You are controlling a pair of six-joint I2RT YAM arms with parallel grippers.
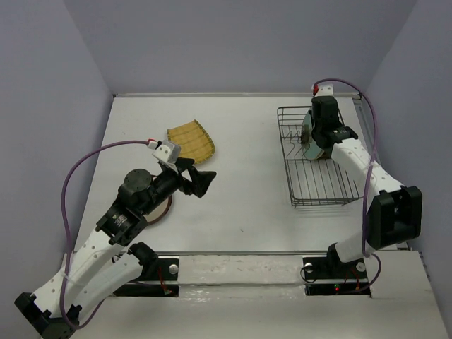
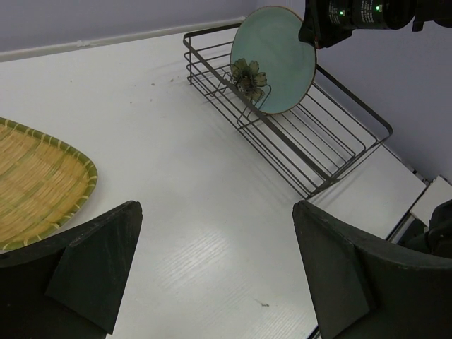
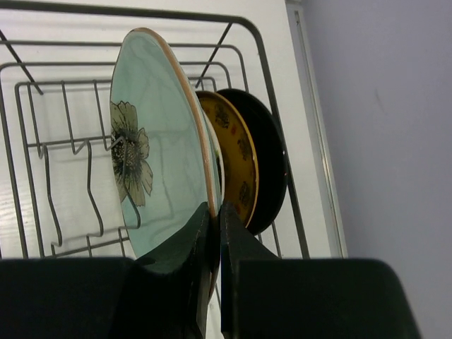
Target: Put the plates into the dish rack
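A: Right jaws?
B: Clenched on teal plate (image 3: 152, 176) rim, upright in dish rack (image 1: 321, 187), 2 o'clock on surface (image 1: 247, 205); ochre plate (image 3: 236, 152) close behind.
A: Left jaws?
B: Released; yellow plate (image 1: 191, 141) at their 12 o'clock.

L arm (image 1: 116, 222) hides most of red-brown-rimmed plate (image 1: 167, 208); yellow plate (image 2: 35, 183) cut off by frame edge.
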